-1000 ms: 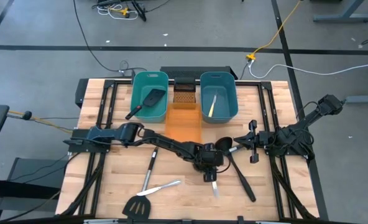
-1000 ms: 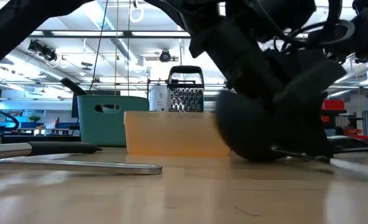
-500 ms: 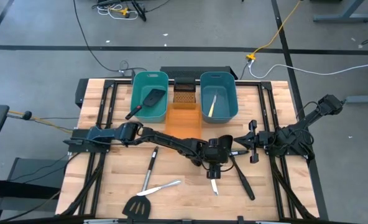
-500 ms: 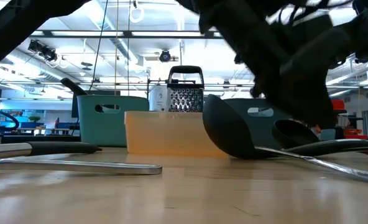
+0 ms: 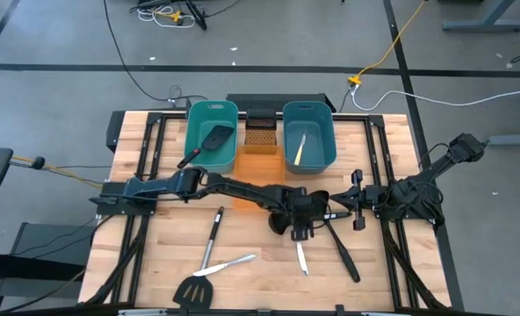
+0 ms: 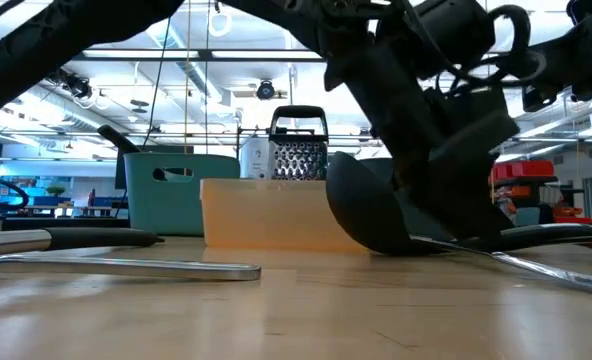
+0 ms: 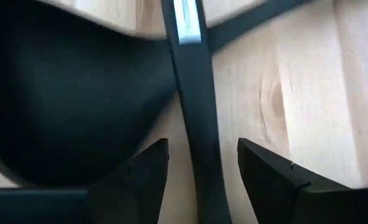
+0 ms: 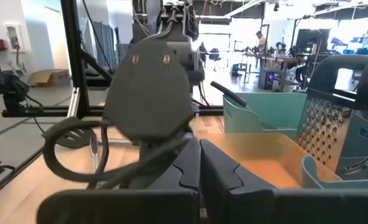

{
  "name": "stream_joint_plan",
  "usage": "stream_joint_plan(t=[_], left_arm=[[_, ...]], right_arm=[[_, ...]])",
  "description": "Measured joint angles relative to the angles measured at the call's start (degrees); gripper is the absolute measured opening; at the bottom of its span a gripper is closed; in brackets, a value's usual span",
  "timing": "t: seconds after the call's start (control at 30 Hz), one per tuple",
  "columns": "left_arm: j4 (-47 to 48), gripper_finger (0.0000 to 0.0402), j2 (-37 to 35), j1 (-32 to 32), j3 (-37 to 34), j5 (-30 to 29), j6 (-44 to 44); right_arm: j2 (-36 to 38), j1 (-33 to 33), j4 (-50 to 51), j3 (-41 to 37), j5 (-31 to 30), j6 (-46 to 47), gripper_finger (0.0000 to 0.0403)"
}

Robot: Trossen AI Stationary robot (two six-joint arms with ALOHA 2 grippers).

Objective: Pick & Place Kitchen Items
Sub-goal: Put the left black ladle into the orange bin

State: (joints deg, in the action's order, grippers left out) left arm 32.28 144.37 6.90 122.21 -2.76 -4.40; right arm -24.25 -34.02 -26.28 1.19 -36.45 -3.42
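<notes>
Black ladle (image 7: 193,118) handle runs between the left gripper's (image 7: 199,165) spread fingers in its wrist view alone, while the right gripper (image 8: 199,168) waits closed.

The left pincer (image 5: 300,230), which a second before had hung low over the middle of the wooden bench (image 5: 155,254) nearer its front edge, swung first toward the right edge and then drew back toward the far edge. It ended with its open fingers (image 7: 148,171) straddling the slim handle of the black plastic ladle (image 5: 330,226). The ladle's bowl, hidden behind the pincer in the low view at first, came into sight.
</notes>
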Motion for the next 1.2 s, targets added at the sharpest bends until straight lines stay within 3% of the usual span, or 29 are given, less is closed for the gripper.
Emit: stream_joint_plan(t=[0.37,0.47,0.63,0.9,1.2], left_arm=[[-0.8,0.0186,2.7,0.0,0.4,-0.6,0.6],[-0.6,0.0155,2.9,-0.3,0.4,-0.8,0.6],[-0.3,0.0070,2.1,-0.9,0.2,-0.7,0.0],[2.0,0.0067,0.9,-1.1,0.4,0.3,0.1],[13.2,0.0067,0.8,0.5,10.4,-2.0,1.8]], right_arm=[[0.0,0.0,0.6,0.0,-0.1,0.2,0.0008],[0.0,0.0,0.6,0.0,-0.1,0.2,0.0008],[0.0,0.0,0.8,0.0,0.0,1.0,0.0008],[0.0,0.0,0.9,0.0,0.0,1.0,0.0008],[0.0,0.0,1.1,0.0,0.0,1.0,0.0008]])
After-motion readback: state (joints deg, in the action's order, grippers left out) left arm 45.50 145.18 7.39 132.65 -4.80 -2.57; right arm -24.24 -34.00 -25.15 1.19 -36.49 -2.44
